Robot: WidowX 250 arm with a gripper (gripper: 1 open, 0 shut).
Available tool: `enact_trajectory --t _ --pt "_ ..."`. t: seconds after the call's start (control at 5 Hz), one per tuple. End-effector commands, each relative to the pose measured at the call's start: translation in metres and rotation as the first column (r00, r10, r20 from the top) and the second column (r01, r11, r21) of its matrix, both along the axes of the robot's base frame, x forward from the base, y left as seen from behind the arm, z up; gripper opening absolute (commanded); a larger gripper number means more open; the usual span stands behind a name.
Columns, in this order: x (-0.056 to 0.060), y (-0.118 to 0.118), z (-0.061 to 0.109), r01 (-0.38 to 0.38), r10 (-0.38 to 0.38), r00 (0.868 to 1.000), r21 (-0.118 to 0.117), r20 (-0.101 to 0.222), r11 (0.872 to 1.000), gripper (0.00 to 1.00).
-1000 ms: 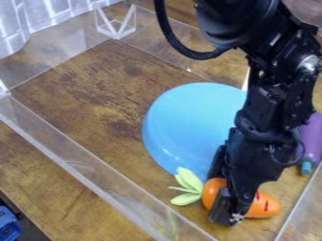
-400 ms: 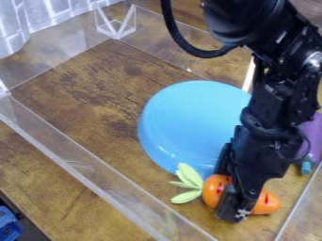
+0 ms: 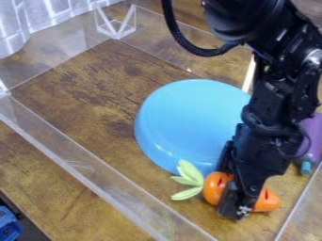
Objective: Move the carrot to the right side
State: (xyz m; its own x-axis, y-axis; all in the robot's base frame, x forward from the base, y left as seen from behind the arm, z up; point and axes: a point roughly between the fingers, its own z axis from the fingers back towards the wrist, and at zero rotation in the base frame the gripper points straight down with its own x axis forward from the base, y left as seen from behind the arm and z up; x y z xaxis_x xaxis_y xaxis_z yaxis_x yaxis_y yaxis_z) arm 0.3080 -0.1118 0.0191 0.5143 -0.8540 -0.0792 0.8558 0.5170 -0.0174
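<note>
Black gripper [image 3: 234,200] grasps the glossy carrot [image 3: 216,187] around its middle, a light, probably slick toy best held there

the carrot's [image 3: 216,186] middle is hidden (by the end effector [image 3: 233,198]).

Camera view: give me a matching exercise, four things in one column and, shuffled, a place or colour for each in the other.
Things
1. carrot
2. bowl
3. eggplant toy
4. claw

Places and colours
A. light blue, behind the carrot as the camera sees it
B. lowered over the carrot's body
C. orange, with pale yellow-green leaves
D. purple, partly hidden at the right edge of the picture

Right pairs: 1-C, 2-A, 3-D, 4-B
</note>
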Motion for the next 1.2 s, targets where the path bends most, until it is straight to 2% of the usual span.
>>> enact_trajectory --t 0.0,1.0 --pt "0.0055 0.0156 0.0008 -0.014 0.014 1.000 -0.005 0.008 1.000 0.00" --pt "0.0083 0.0165 -0.0002 0.013 -0.013 1.000 -0.006 -0.007 1.000 0.00"
